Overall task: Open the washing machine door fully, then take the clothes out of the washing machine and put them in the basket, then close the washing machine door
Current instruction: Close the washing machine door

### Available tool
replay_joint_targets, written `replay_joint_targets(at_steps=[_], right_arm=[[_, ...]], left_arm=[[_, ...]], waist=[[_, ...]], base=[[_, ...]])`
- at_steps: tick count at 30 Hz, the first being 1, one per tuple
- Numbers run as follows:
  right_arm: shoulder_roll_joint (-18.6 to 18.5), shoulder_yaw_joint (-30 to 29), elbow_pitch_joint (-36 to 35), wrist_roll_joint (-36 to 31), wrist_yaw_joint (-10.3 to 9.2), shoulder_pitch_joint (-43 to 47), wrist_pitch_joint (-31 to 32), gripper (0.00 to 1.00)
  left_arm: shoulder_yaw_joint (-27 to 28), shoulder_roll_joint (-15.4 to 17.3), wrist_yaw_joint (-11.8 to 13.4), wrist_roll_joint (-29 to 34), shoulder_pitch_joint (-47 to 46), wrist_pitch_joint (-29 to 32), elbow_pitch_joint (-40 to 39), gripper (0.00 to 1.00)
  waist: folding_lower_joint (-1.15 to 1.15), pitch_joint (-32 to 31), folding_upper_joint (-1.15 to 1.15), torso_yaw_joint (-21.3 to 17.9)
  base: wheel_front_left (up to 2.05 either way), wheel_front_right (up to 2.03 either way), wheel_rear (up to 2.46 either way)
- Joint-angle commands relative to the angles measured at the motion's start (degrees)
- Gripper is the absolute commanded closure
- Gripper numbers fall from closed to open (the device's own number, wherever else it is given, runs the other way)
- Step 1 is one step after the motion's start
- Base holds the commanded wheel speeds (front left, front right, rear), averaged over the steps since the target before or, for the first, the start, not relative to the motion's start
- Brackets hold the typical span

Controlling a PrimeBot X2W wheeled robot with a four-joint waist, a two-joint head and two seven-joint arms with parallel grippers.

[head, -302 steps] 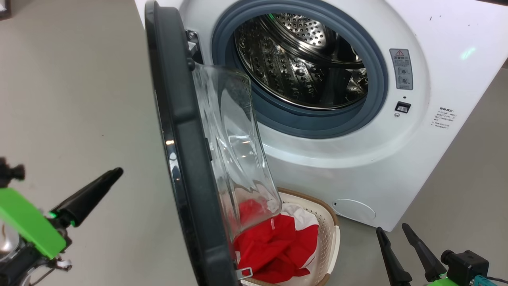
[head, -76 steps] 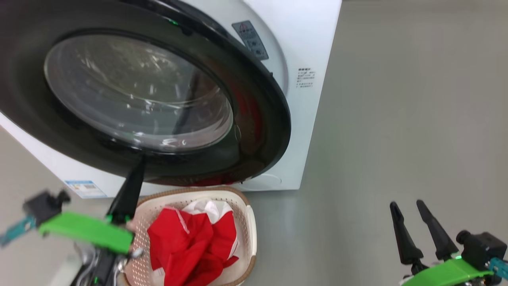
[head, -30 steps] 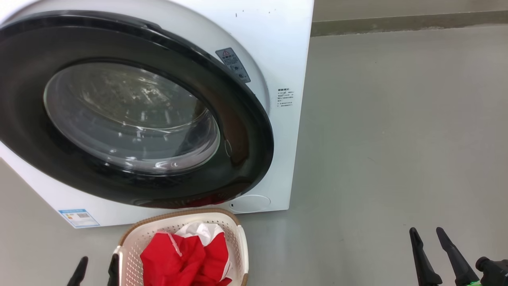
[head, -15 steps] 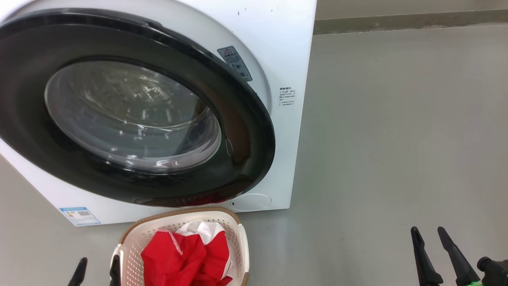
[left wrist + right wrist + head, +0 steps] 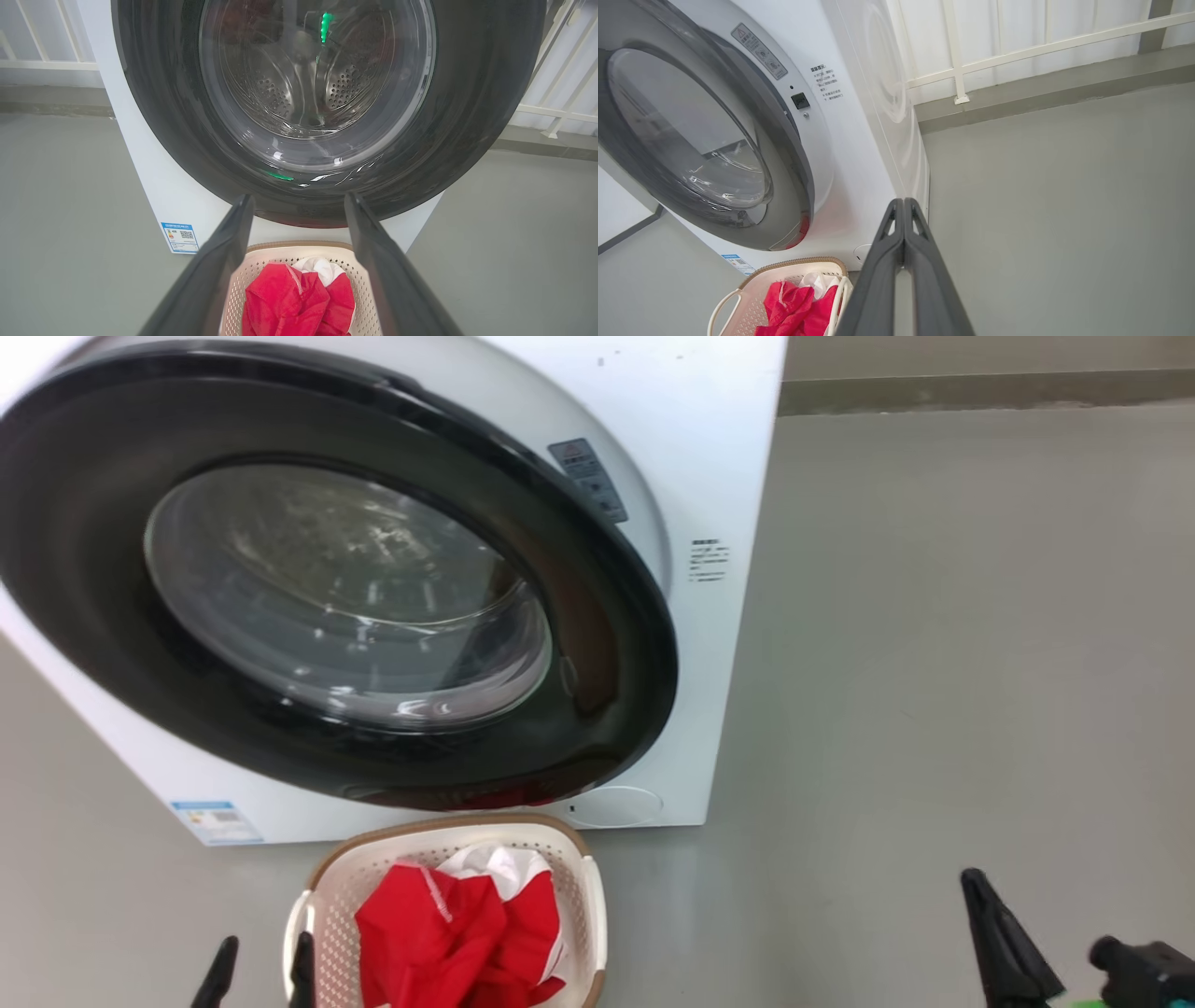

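The clothes (image 5: 448, 943) lie in the basket (image 5: 392, 868), which stands on the floor (image 5: 934, 663) just before the washing machine (image 5: 728, 448); the washing machine door (image 5: 355, 588) is still ajar, and its latch-side edge stands well off the machine's front, so latching is judged incomplete. The left tool (image 5: 266, 947) is spread apart and the right tool (image 5: 903, 200) is pressed together; both are empty and clear of the door. A tool should press the black rim (image 5: 616, 709) at the latch side, not the glass (image 5: 317, 84), straight inward until it seats.
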Motion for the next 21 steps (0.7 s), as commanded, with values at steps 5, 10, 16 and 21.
replay_joint_targets(at_steps=[5, 10, 16, 21], right_arm=[[-1.0, 5.7, -1.4, 1.3, 0.37, -7.6, -0.4, 1.0], [-1.2, 10.1, -0.9, 1.9, 0.37, -14.5, -0.4, 1.0], [-2.1, 14.6, 0.2, 2.7, 0.37, -22.5, -0.4, 1.0], [-2.2, 15.4, 1.3, 3.2, 0.37, -26.7, -0.4, 1.0]], left_arm=[[-0.1, -0.8, -0.3, 0.8, -3.3, -0.7, -2.3, 0.0], [-1.6, -1.5, -0.3, 0.5, -4.5, -0.7, -2.4, 0.0], [-3.7, -1.8, -0.3, -0.2, -6.6, -0.7, -2.8, 0.0], [-5.0, -1.8, -0.3, -1.9, -8.1, -0.7, -2.9, 0.0]], waist=[[0.0, 1.3, 0.0, 4.4], [0.0, 3.0, 0.0, 7.9], [0.0, 5.5, 0.0, 11.6], [0.0, 7.7, 0.0, 13.4]], base=[[0.0, 0.0, 0.0], [0.0, 0.0, 0.0], [0.0, 0.0, 0.0], [0.0, 0.0, 0.0]])
